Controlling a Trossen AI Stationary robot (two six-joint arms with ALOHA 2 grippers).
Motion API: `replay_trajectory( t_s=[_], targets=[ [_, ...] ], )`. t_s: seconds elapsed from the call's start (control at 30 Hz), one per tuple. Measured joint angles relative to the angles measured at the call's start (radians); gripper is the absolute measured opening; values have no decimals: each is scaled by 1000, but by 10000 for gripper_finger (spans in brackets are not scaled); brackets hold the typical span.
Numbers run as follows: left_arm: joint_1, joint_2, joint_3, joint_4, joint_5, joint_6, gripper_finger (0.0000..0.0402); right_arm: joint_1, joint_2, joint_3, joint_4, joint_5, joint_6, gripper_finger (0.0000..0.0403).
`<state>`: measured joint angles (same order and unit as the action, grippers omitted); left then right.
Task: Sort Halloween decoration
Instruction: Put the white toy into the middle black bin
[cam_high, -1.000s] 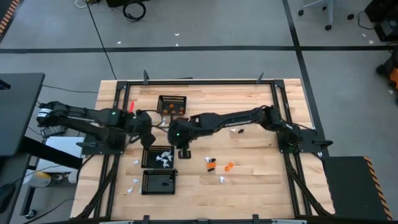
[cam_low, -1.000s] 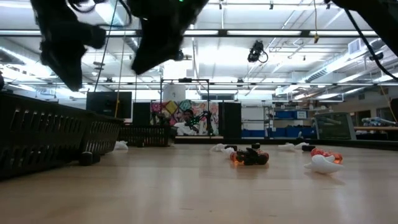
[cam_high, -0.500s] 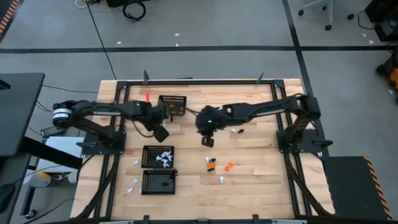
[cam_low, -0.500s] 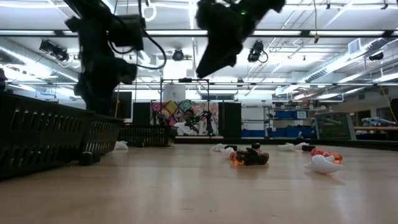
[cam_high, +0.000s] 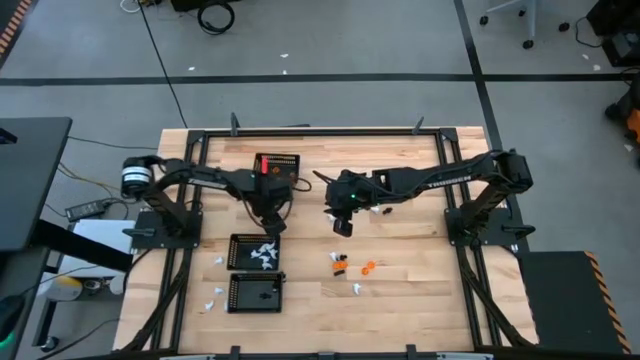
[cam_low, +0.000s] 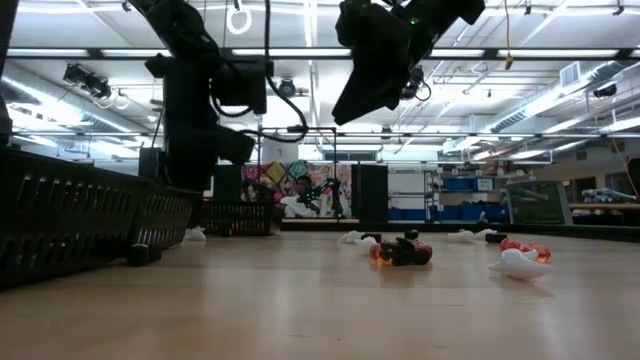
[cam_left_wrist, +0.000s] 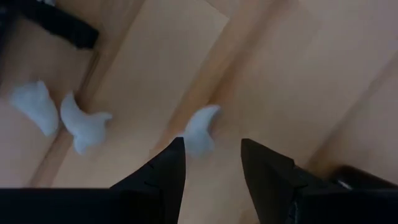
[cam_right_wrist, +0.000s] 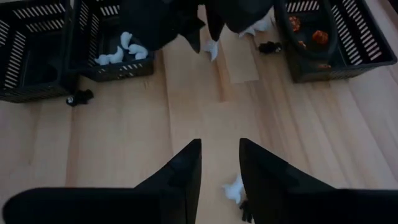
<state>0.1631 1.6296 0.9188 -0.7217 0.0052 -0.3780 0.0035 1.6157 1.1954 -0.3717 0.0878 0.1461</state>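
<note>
Two hands (cam_high: 268, 222) (cam_high: 342, 227), seemingly above scattered toys

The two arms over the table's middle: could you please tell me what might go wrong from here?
1. The left hand stands open with a white piece at its fingertips; an off-centre pinch could flick it away.
2. The right hand hangs open near the left arm; they might collide.
3. Orange and black pieces lie clumped, so one grab may mix colours.

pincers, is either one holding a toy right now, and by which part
Neither holds anything. The left pincer stands open above a white toy on the table, and the right pincer is open well above a white toy and a black one on the table.
</note>
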Motion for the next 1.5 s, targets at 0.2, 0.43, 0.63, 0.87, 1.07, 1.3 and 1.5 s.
replay_trajectory(
  t_s=[0.2, 0.43, 0.63, 0.87, 1.07, 1.3, 1.5],
  targets=[
    [-23, 42, 0, 3, -63, 18, 162, 6, 0, 1, 22, -1, 15, 112],
    [-50, 41, 0, -3, -84, 28, 162, 6, 1, 1, 25, -1, 16, 112],
    [-47, 41, 0, 34, -133, 31, 162, 7, 1, 1, 36, -1, 19, 112],
    [-43, 76, -2, 70, -118, 53, 116, 8, 2, 1, 39, -1, 42, 112],
    [-44, 77, -3, 73, -115, 53, 35, 11, 2, 1, 41, -2, 43, 112],
    [-43, 72, -5, 72, -103, 53, 5, -6, -37, 22, -20, -4, 44, 112],
    [-29, -2, -14, 51, -66, 103, 5, -50, -108, 39, -56, -3, 106, 112]
  ],
)
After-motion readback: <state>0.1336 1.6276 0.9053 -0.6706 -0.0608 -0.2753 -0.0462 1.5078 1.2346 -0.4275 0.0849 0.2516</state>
